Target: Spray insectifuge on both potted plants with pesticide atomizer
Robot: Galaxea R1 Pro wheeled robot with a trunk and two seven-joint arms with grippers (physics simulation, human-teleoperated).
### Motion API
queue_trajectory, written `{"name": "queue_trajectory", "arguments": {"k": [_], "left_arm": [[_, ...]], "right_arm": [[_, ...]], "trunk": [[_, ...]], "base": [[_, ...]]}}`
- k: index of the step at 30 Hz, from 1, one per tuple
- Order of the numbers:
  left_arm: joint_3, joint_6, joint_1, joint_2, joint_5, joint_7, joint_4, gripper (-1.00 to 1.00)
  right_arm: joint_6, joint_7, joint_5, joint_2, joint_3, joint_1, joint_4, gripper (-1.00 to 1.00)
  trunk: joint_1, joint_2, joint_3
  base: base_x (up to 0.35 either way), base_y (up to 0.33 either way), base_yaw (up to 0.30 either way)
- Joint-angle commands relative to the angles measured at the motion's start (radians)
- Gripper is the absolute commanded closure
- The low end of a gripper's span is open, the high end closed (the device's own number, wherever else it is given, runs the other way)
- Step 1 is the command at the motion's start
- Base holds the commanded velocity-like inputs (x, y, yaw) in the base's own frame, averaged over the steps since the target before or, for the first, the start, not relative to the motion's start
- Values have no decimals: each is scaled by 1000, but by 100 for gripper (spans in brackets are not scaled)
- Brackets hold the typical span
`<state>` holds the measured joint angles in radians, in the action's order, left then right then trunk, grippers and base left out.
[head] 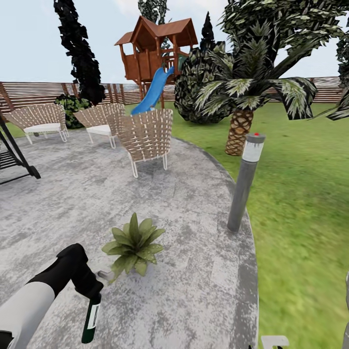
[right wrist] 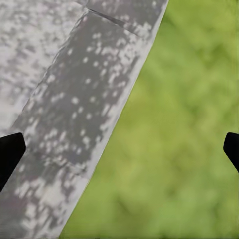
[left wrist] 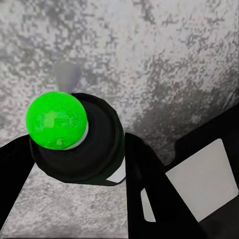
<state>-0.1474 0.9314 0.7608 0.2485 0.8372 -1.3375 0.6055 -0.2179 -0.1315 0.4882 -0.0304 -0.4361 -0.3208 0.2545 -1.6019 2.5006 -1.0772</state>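
Observation:
My left gripper [head: 90, 287] is shut on the pesticide atomizer [head: 91, 317], a dark green-black bottle with a pale label that hangs upright just above the patio. Its light grey spray head [head: 104, 275] points toward one potted plant [head: 134, 245], a low rosette of pointed green leaves close to the bottle's right. The left wrist view looks down on the atomizer [left wrist: 87, 149] and its bright green top, held between my black fingers [left wrist: 149, 189]. The second potted plant is out of view. My right gripper [right wrist: 119, 149] is open over the border between paving and lawn.
A grey bollard lamp [head: 244, 184] stands at the edge of the patio [head: 194, 271], right of the plant. Three wicker chairs [head: 145, 135] stand further back, with a dark swing frame [head: 14, 160] at the left. Lawn [head: 300, 203], a palm and a playhouse lie beyond.

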Motion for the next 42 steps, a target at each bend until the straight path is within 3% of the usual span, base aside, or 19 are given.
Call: {"name": "queue_trajectory", "arguments": {"k": [1,11,14,16,20,23,24,26,42], "left_arm": [[-2,9,0,0,6,-9,3,100],[-3,7,-1,-12,5,19,9,100],[-3,9,2,-56,6,27,9,100],[-4,9,3,-64,7,28,8,100],[-2,5,6,-44,7,21,5,100],[-1,2,6,-9,6,19,2,100],[1,1,7,15,5,17,1,100],[1,-1,8,33,5,16,1,100],[-3,3,0,25,4,18,3,100]], "right_arm": [[-5,-3,10,0,-7,-1,-1,-100],[-5,-3,9,0,-9,-1,-1,-100],[-5,-3,9,0,-9,-1,-1,-100],[-5,-3,9,0,-9,-1,-1,-100],[-5,-3,9,0,-9,-1,-1,-100],[-5,-3,9,0,-9,-1,-1,-100],[-5,-3,9,0,-8,-1,-1,-100],[-5,-3,9,0,-9,-1,-1,-100],[-5,-3,10,-2,-9,-1,0,-100]], "trunk": [[0,0,-1],[0,0,-1],[0,0,-1],[0,0,-1],[0,0,-1],[0,0,-1],[0,0,-1],[0,0,-1],[0,0,-1]], "base": [[105,307,0],[124,161,-190],[4,4,-284],[1,1,-258],[0,0,-136],[0,0,-24],[0,0,-6],[0,0,-3],[91,98,-111]]}}
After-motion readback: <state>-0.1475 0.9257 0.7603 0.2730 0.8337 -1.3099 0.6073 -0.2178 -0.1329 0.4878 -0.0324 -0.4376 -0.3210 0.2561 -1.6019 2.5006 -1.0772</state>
